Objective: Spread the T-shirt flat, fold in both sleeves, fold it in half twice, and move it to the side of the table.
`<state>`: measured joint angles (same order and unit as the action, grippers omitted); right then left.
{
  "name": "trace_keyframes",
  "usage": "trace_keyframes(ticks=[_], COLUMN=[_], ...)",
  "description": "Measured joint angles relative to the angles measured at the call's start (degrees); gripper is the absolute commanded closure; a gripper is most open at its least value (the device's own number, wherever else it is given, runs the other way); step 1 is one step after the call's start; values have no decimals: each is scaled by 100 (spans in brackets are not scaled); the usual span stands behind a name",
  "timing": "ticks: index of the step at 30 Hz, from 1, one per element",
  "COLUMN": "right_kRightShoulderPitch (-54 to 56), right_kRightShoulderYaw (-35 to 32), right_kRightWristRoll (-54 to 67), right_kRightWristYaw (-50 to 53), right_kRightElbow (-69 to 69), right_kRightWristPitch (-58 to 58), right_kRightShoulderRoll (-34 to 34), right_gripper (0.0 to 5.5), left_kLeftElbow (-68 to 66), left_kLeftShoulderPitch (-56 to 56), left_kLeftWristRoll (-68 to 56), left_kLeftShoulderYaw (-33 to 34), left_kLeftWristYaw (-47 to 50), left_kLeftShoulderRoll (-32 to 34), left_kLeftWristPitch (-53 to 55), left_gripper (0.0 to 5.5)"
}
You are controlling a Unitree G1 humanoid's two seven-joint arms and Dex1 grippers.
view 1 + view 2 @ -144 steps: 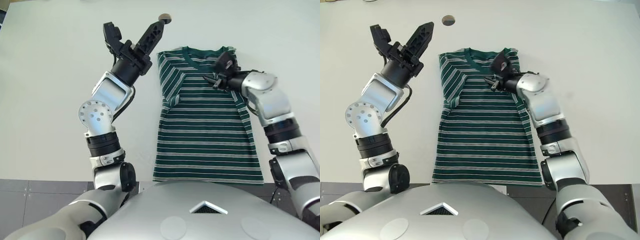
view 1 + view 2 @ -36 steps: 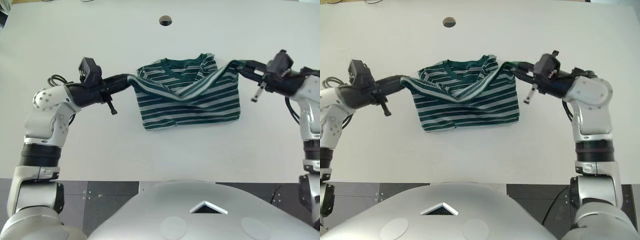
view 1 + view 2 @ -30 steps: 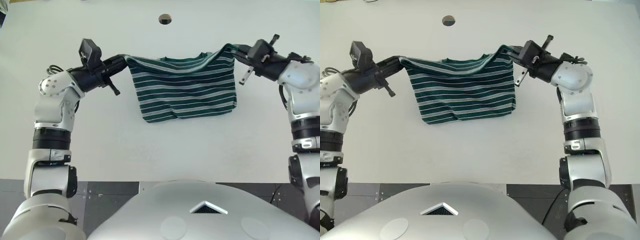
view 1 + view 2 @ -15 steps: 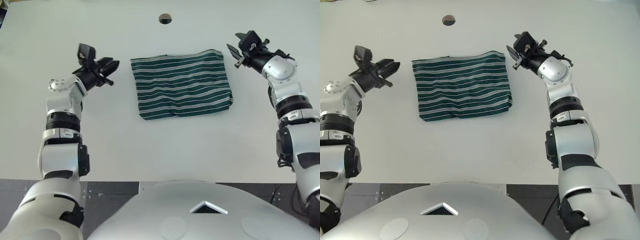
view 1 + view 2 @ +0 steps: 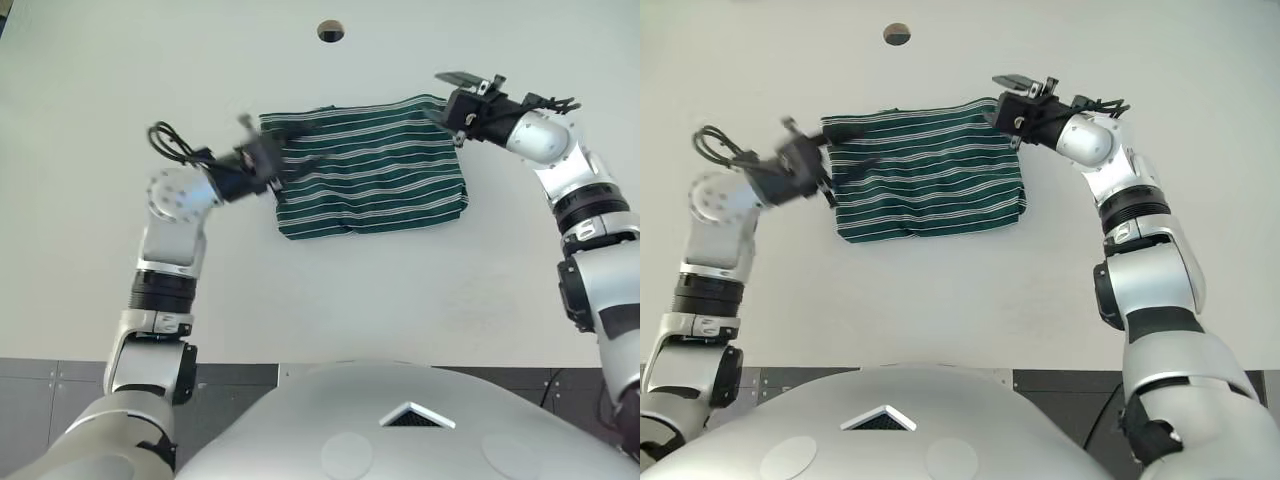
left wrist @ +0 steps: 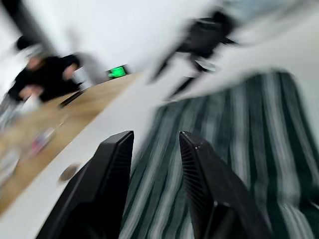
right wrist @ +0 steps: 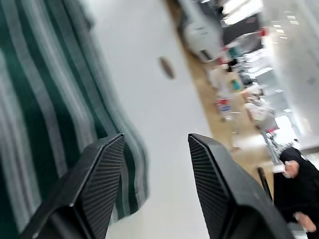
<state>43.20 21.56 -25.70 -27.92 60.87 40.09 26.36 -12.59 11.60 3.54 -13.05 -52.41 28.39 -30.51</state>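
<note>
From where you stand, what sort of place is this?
Probably a lab or shared office, not a home: a big white table with a round cable hole, a long wooden desk cluttered with items, and a lit green screen on the desk.

Soft, creased green-and-white striped cloth T-shirt on a smooth, matt white bench; the left claw shows ribbed black plastic fingers.
</note>
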Motion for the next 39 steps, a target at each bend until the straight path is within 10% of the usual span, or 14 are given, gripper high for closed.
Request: trace_keyframes(ticks=[7,16,22,27,35,39], right_kRightShoulderPitch=[180,-990,-1367,-1489,-2505,-4157], right_kRightShoulderYaw=[801,1742,1964,1347,-424,-1664], right_kRightWristRoll=[-680,1713,1783,1984,4606,4476], right_kRightWristYaw=[-975,-5471,-5233,-5053,-5272,-5232], right_kRightElbow=[-608,-5225,-5794,-6031,-7216,-6530], right_kRightWristPitch=[0,-2881,-3400,-3550,-4970,-3904], right_kRightShoulderRoll=[384,1074,386,720,1349,2190], right_gripper=[314,314,314,314,314,281], left_kLeftElbow=[-974,-2852,-3167,-2626,-541,-157], left_kLeftShoulderPitch=[744,3763,4130,3678,2229,187], left_kLeftWristRoll=[3008,6917,7983,7566,2631,831], left_kLeftShoulderYaw=[-1265,-3572,-4494,-4302,-2433,-2304], left_kLeftWristYaw=[1685,4937,6067,6580,5559,4244], left_kLeftShoulderRoll=[762,763,807,1442,2722,4353], left_kLeftWristPitch=[-2062,-1407,-1080,-1220,-1995,-2161], left_gripper=[381,381,381,381,381,313])
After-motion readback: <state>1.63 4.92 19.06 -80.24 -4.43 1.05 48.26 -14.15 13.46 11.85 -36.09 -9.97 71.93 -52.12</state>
